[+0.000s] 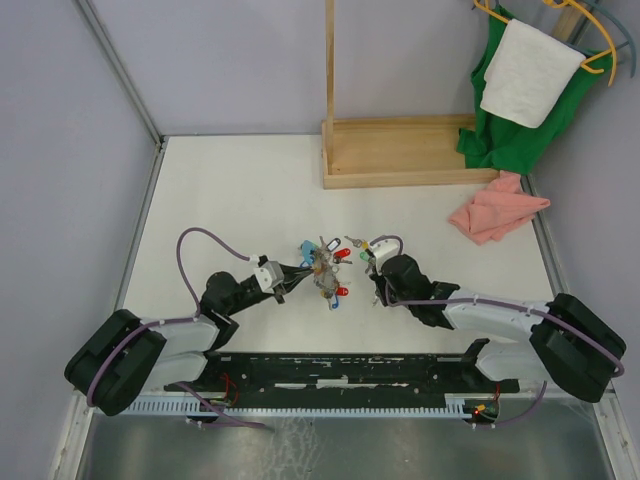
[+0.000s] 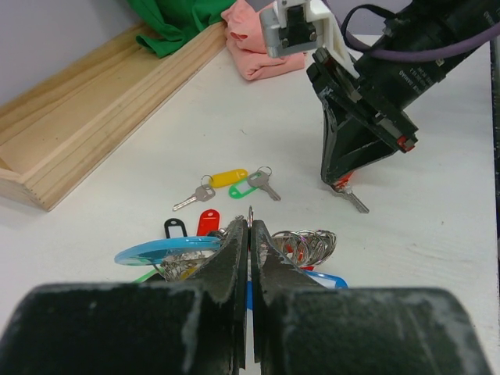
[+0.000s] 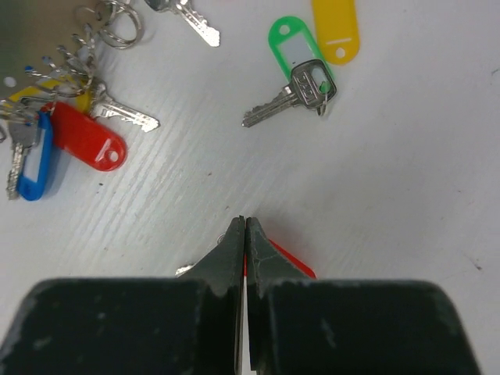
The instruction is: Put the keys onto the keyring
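Observation:
My left gripper [image 2: 251, 225] is shut on the thin grey metal wire of the keyring [image 2: 168, 250], whose light-blue band and bunch of small tagged keys lie just ahead of the fingers. In the top view the keyring [image 1: 325, 268] lies at the centre of the table, between my left gripper [image 1: 310, 268] and my right gripper [image 1: 377, 285]. My right gripper [image 3: 244, 228] points down at the table, shut on the red tag of a key [image 3: 293, 262]. That key's blade [image 2: 355, 201] sticks out under it. A yellow-tagged key [image 2: 226, 178] and a green-tagged key [image 2: 250, 187] lie loose beyond the keyring.
A wooden rack base [image 1: 400, 150] stands at the back. A pink cloth [image 1: 497, 210] lies to its right. Green cloth and a white towel [image 1: 530, 70] hang on hangers in the far right corner. Grey walls close the table's left and back sides.

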Controlling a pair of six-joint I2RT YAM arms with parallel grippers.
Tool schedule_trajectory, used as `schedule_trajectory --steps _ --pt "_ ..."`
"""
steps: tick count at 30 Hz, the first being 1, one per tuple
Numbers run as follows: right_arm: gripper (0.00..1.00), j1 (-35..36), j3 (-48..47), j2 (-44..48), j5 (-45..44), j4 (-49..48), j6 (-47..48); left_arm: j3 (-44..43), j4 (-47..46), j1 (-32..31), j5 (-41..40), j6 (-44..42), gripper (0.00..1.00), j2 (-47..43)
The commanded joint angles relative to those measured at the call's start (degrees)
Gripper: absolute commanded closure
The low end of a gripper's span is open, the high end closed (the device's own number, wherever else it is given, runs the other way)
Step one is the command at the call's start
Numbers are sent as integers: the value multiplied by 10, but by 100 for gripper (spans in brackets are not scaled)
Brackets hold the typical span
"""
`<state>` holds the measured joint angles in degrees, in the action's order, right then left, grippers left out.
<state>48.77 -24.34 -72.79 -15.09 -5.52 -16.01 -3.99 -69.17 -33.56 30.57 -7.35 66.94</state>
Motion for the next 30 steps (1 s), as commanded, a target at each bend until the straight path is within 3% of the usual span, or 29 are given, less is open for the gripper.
schedule_trajectory --steps 1,10,20,30 --pt "99 4 -47 61 58 34 60 -13 -50 21 45 -11 97 0" --pt "99 4 -162 102 211 166 225 -24 -74 56 138 10 97 7" --pt "98 3 -204 91 347 155 333 -11 -172 55 176 -5 97 43" --pt "99 4 -185 97 428 98 459 -31 -237 55 246 -4 97 88"
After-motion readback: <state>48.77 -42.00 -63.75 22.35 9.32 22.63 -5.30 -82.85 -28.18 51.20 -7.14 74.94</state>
